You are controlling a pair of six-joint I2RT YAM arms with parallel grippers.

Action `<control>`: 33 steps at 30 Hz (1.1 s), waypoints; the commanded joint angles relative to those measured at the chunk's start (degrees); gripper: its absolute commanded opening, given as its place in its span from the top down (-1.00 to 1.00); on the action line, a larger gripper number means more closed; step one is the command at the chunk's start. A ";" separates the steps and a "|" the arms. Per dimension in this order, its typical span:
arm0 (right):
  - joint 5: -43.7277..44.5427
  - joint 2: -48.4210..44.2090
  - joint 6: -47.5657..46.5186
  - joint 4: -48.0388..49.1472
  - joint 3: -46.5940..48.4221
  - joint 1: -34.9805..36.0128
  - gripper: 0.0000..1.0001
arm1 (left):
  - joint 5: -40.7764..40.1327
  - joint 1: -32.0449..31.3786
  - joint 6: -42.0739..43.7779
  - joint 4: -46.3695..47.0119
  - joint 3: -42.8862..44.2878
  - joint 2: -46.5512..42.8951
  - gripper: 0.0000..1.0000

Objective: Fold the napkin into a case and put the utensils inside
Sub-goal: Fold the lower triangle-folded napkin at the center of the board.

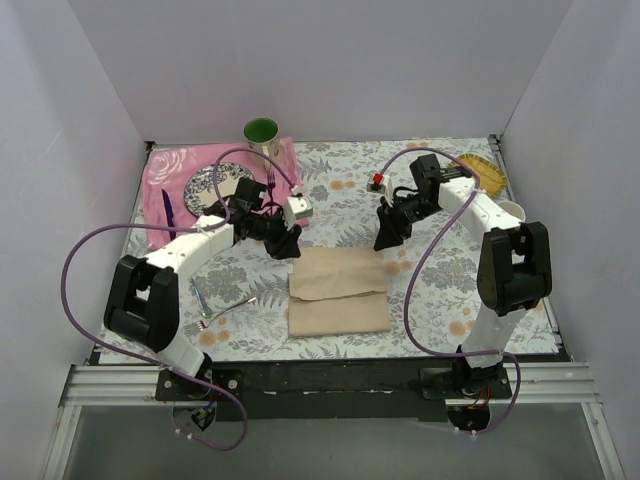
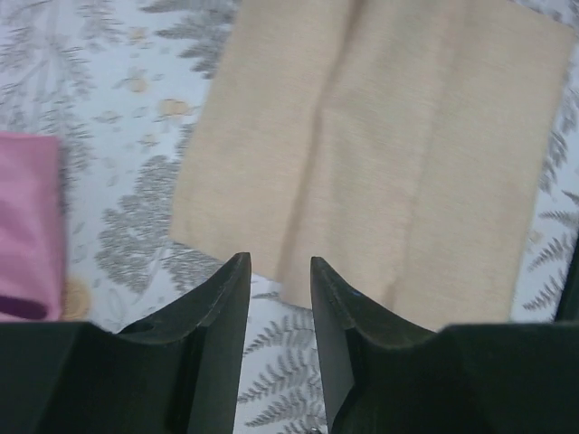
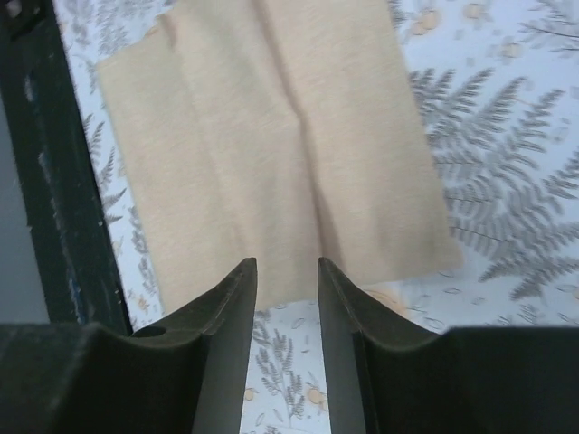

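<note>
The left end effector [image 1: 287, 243] hangs above the far left corner of the napkin [image 1: 338, 292]. Its fingers stand a narrow gap apart with nothing between them, as the left wrist view [image 2: 280, 264] shows, with the cloth [image 2: 380, 163] spread just beyond the tips. The right end effector [image 1: 387, 240] hangs by the napkin's far right corner, equally narrow and empty [image 3: 286, 264], with the cloth [image 3: 271, 145] below and ahead of it.

The beige napkin lies flat on the floral bench [image 1: 340, 190] between the two arms. It is folded into an oblong, and a fold edge runs across its middle. The utensils [image 1: 228, 307] lie on the bench left of the napkin, near the left arm's elbow and apart from the cloth; they are a silver fork and a thin utensil that is too small to identify.

In the far left corner a pink mat [image 1: 175, 165] carries a patterned plate [image 1: 207, 184] and a dark purple utensil [image 1: 167, 212]. A green cup [image 1: 261, 131] stands at the mat's far edge.
</note>
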 commanded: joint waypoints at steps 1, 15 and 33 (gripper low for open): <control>4.97 3.16 11.05 10.50 1.88 -0.58 0.13 | -3.37 3.19 -9.11 5.16 4.19 5.63 0.33; 17.29 13.00 10.98 13.61 6.89 -0.58 -0.20 | -10.59 3.46 -8.06 8.24 8.77 16.36 0.21; 13.25 14.86 8.51 10.45 6.89 0.65 0.60 | -11.30 1.26 -8.24 8.24 9.74 20.85 0.52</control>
